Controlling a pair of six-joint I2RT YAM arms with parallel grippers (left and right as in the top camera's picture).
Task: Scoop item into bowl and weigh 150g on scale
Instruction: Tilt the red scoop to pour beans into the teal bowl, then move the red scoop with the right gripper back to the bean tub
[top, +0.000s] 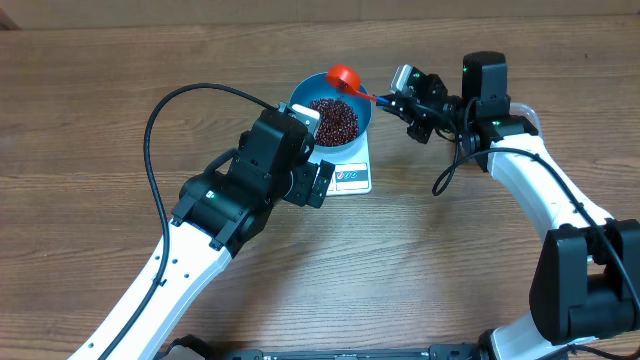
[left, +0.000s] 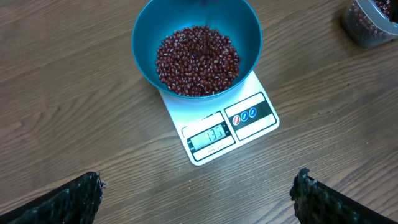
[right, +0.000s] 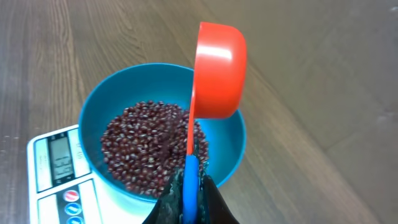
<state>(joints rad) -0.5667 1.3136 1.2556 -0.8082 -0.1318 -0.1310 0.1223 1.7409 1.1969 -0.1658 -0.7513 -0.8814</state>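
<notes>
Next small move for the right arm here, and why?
Probably carry the scoop to the tub for a small top-up: it is tipped over the bowl, and the scale display seems to read short of target.
</notes>
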